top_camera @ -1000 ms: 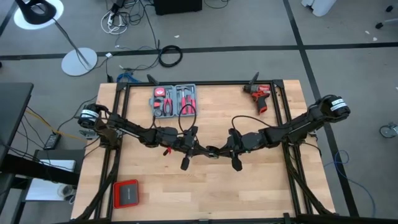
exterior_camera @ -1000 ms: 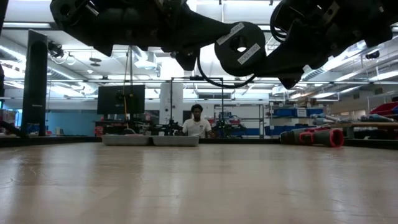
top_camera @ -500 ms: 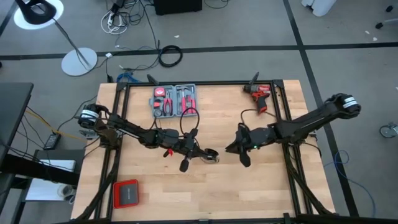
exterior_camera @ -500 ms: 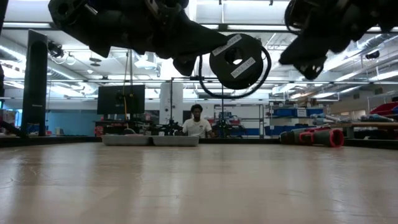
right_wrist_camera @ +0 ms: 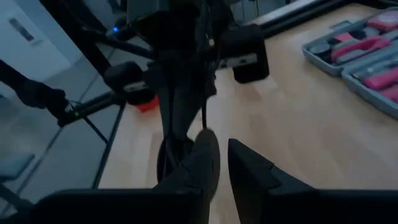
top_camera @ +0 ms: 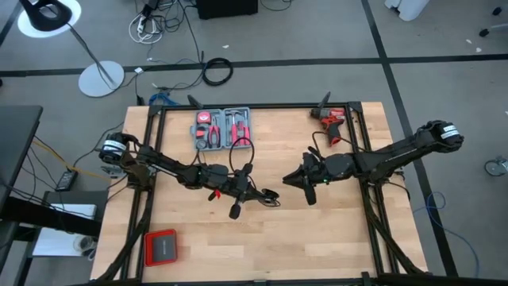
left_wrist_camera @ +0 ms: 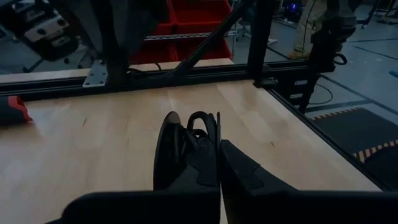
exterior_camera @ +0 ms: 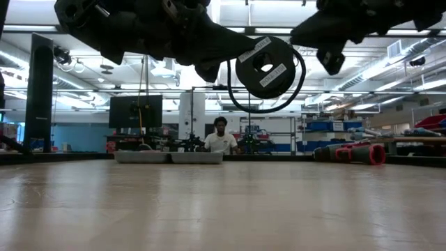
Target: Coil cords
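A round black reel (exterior_camera: 268, 64) hangs high above the table's middle with its flat face toward the near edge. The thin black cord (exterior_camera: 265, 110) droops around it in a slack loop. My left gripper (left_wrist_camera: 219, 163) reaches in from the table's left and is shut on the reel (top_camera: 270, 197). My right gripper (top_camera: 290, 179) hovers to the right of the reel, its fingers (right_wrist_camera: 208, 149) open by a narrow gap with nothing between them. In the right wrist view a strand of cord (right_wrist_camera: 204, 118) runs down behind one fingertip. I cannot tell whether the strand touches the fingertip. My left gripper pinches the reel between its two fingers at the rim nearest the arm (left_wrist_camera: 211, 134); the fingers themselves cover the exact spot. They come in about level from the table's left. The reel stands on edge, lifted clear, with the cord (left_wrist_camera: 200, 121) slack between its flanges.
A grey tool case (top_camera: 224, 127) lies open at the far edge. A red drill (top_camera: 332, 123) lies at the far right and a red-and-black box (top_camera: 161, 248) at the near left. A dark frame (top_camera: 262, 106) borders the table. A person (exterior_camera: 221, 138) sits beyond the far edge.
My right gripper has drawn away from the reel toward the table's right edge, has risen and has rolled a little. The cord's loop around the reel hangs wider and lower than before. My left gripper has kept the reel in place.
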